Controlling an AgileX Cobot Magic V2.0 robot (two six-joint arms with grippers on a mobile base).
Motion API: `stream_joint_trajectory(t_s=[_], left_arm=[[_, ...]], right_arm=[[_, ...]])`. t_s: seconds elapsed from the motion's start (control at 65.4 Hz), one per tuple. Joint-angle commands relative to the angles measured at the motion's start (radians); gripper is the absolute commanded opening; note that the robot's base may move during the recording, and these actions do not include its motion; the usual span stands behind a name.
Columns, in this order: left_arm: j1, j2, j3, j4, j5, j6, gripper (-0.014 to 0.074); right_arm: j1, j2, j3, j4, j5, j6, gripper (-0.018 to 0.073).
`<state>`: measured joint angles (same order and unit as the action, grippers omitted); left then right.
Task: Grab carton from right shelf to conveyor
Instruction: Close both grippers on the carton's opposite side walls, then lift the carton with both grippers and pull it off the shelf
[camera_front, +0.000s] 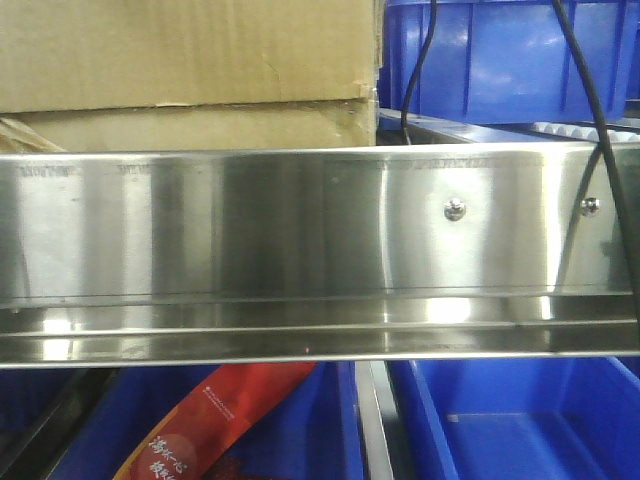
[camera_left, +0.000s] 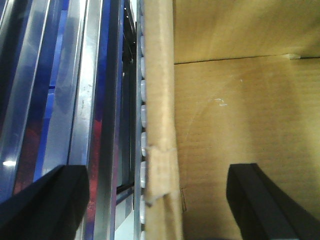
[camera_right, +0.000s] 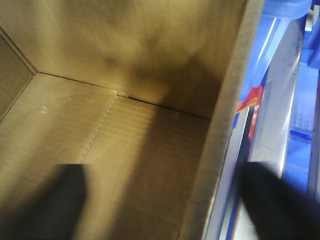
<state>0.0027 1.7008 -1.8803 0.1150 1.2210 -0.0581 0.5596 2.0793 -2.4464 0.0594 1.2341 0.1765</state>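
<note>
While carton (camera_front: 190, 60) sits on right shelf (camera_front: 300, 230), left end effector (camera_left: 157, 172), right end effector (camera_right: 162, 170) wide (each astride carton wall).

We find the carton (camera_front: 190, 60) on the right shelf (camera_front: 250, 335) behind its front rail (camera_front: 300, 220) at eleven o'clock, an upper bin (camera_front: 490, 60) beside it at one, a lower bin (camera_front: 530, 420) beneath at five.
</note>
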Motion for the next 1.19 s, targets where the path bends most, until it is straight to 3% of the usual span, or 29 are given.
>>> stream_joint_trajectory(t_s=[0.0, 0.046, 0.092, 0.199, 0.291, 0.734, 0.979, 1.178], left_arm=[[0.004, -0.004, -0.007, -0.007, -0.008, -0.008, 0.0386], [0.004, -0.004, -0.007, -0.007, -0.010, -0.008, 0.0316], [0.004, -0.004, -0.007, -0.007, -0.012, -0.008, 0.0227], [0.004, -0.004, -0.009, -0.007, -0.014, -0.008, -0.0047], [0.004, -0.008, -0.009, -0.007, -0.014, -0.008, 0.0008], [-0.015, -0.110, -0.164, -0.085, 0.000, -0.008, -0.0006], [-0.081, -0.208, -0.166, -0.096, 0.000, -0.059, -0.0006], [-0.177, -0.232, -0.154, -0.098, 0.000, -0.108, -0.0009]], right_arm=[[-0.001, -0.006, -0.010, -0.020, -0.013, -0.002, 0.0153], [-0.001, -0.006, -0.010, -0.020, -0.013, -0.002, 0.0000], [-0.001, -0.008, -0.010, -0.020, -0.013, -0.002, -0.0098], [-0.001, -0.008, -0.019, -0.020, -0.013, -0.002, -0.0058], [-0.001, -0.014, -0.031, -0.020, -0.013, -0.002, -0.0058], [-0.001, -0.178, -0.040, -0.068, -0.013, -0.002, -0.0058], [-0.001, -0.298, -0.020, -0.072, -0.013, -0.039, -0.0058], [-0.001, -0.426, 0.172, -0.149, -0.013, -0.057, -0.0058]])
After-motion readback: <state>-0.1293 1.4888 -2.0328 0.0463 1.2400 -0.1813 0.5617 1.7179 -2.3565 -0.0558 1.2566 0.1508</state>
